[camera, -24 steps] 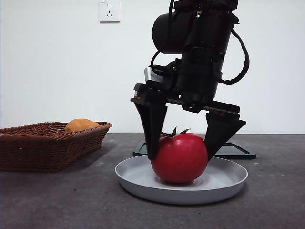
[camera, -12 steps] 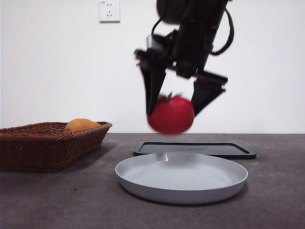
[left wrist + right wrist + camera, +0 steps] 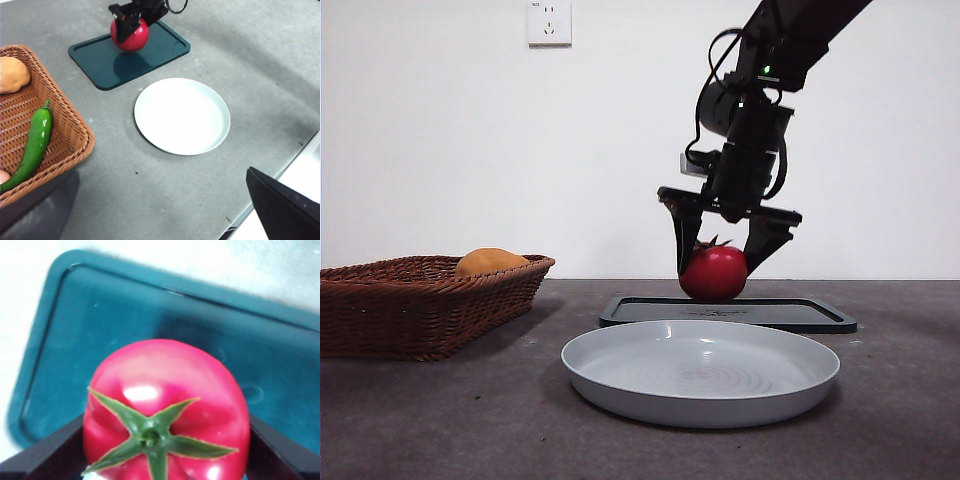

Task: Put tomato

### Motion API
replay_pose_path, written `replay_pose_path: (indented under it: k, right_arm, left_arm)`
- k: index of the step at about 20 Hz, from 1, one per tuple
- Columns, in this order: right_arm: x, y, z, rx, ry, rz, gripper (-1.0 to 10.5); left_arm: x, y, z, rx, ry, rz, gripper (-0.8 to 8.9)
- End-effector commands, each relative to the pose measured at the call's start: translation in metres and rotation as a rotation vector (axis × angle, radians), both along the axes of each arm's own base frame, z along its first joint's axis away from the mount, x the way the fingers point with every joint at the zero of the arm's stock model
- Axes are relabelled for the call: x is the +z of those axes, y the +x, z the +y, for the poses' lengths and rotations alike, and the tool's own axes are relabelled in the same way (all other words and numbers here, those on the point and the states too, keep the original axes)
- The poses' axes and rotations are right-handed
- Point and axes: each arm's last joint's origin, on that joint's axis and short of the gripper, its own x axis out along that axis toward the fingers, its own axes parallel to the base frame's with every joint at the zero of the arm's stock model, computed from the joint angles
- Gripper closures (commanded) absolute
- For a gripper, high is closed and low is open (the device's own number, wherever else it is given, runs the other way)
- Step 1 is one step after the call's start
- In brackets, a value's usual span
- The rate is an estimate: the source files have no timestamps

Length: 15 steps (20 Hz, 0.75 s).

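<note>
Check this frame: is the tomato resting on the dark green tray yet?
Cannot tell. In the front view the tomato, held in the right gripper, sits level with the tray rim. The left wrist view shows it over the tray, but no clear gap.

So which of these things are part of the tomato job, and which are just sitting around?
Part of the job:
- tomato, clamped in the right gripper
- dark tray, directly under the tomato
- white plate, empty

Just lying about:
- wicker basket
- orange fruit in the basket
- green pepper in the basket
- wall socket
- left gripper, waiting aside
</note>
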Motion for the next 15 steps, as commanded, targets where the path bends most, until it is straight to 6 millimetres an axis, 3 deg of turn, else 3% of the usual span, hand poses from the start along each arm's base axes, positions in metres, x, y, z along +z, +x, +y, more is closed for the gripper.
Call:
replay_pose_path:
  k: [1,5,8,9,12,15]
  right_arm:
    - [-0.012,0.007,0.005,0.014,-0.005,0.009,6.9]
    - [-0.015,0.007,0.005,0.015,-0.009,0.016,6.6]
    - [-0.012,0.008,0.006,0.013,-0.004,0.005,3.4]
    - [-0.007,0.009,0.006,0.012,0.000,-0.005,3.2]
    - [0.032,0.008,0.003,-0.005,-0.027,-0.017,3.2]
    - [0.078,-0.007,-0.004,-0.008,-0.102,0.009,3.3]
  left_arm:
    - [0.002,0.000,-0.001,-0.004,-0.010,-0.008,1.79]
    - [0.002,0.000,-0.001,-0.004,-0.010,-0.008,1.79]
    - [0.002,0.000,-0.001,-0.004,-0.010,-0.008,1.79]
    - [0.002,0.000,-0.001,-0.004,-0.010,-0.008,1.79]
    - [0.002,0.000,-0.001,-0.004,-0.010,-0.008,1.79]
    - [0.002,0.000,-0.001,-0.004,-0.010,-0.008,1.79]
